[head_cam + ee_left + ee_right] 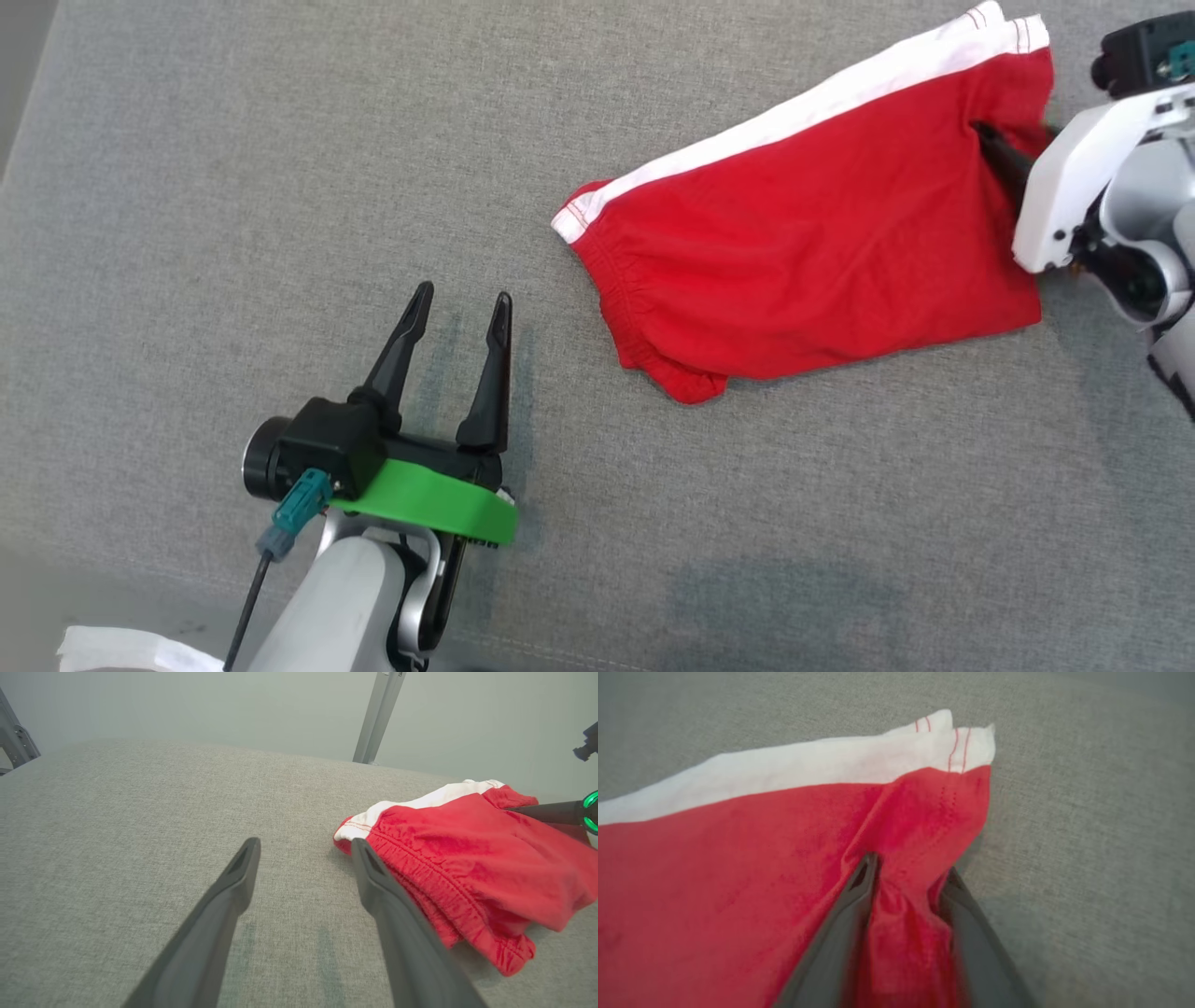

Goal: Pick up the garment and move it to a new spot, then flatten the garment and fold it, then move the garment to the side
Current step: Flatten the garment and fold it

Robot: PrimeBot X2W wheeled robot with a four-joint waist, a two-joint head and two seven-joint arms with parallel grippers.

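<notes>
The right tool [911, 865] has its 2 fingers [840, 914] set on the red shorts [812, 243], and a ridge of the cloth is gathered between them. I read this as a pinch on the shorts, close to the corner where the white band [831, 765] ends. The cloth around the fingers is drawn into folds that run toward the pinch.

Most of the shorts rests on the gray worktop [233, 187], on the robot's right side and a little far from it. The white band lies along the far edge and the elastic waist [625, 317] points toward the middle. The shorts look doubled, 1 leg over the other, but I cannot be sure of this.

The left tool [464, 297] has its 2 fingers spread wide and holds nothing. It hangs over bare worktop, near the waist but apart from it.

I judge that the last step is in hand, the move to the side, and that the flattening and folding are done. The next move calls for a firm pinch and then a lift high enough that the waist end clears the worktop. Only 1 corner is held, so the shorts may hang long or slip out. The free left tool is well placed to take the waist if the move to the side calls for it
</notes>
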